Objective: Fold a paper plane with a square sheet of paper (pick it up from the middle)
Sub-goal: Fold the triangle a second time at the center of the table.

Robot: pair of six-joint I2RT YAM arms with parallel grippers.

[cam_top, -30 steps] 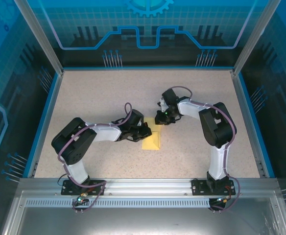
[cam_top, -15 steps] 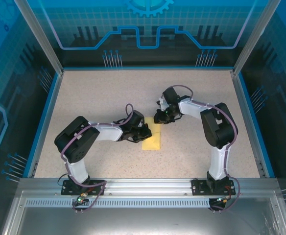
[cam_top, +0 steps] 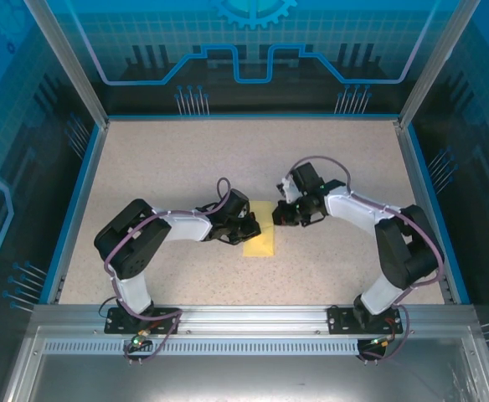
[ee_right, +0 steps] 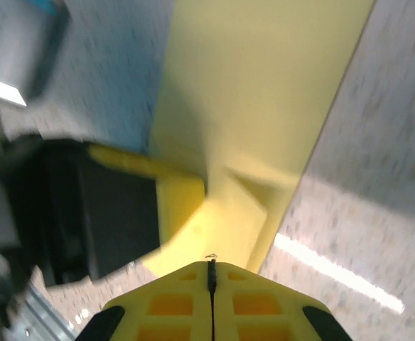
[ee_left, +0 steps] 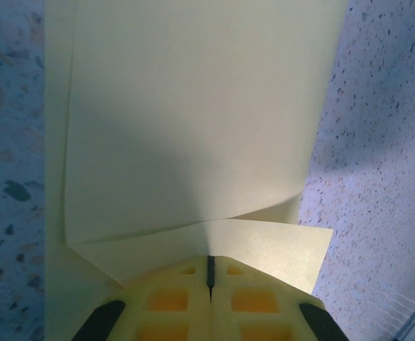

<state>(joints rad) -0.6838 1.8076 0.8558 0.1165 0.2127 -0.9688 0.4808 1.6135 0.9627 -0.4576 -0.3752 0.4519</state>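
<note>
I have two pincers, and both are at the folded sheet of paper (cam_top: 259, 244). From above, it lies as a narrow pale yellow strip near the middle of the speckled table (cam_top: 161, 167), its long sides running 12 to 6 o'clock.

My left pincer (cam_top: 249, 228) reaches in from 9 o'clock and meets the strip about midway along its 9 o'clock side. My right pincer (cam_top: 280, 217) comes from 3 o'clock and sits just beside the strip's 1 o'clock corner. The two are near each other but apart.

Through my left wrist camera, my left pincer (ee_left: 209, 264) is pressed together, with only a thin dark seam between its yellow pads (ee_left: 168, 298). The paper (ee_left: 193, 114) spreads from my tips toward 12 o'clock in layers. A slanted flap (ee_left: 278, 249) pokes out from under the top layer at 4 o'clock. My tips are right at the paper's near edge; I cannot tell whether a layer is caught between them.

My right wrist camera is blurred. My right pincer (ee_right: 211, 264) is pressed together too, and the paper (ee_right: 264, 85) runs from its tips toward 12 o'clock. I cannot tell whether I am pinching it. My left pincer's dark body (ee_right: 101, 213) sits at 9 o'clock.
</note>
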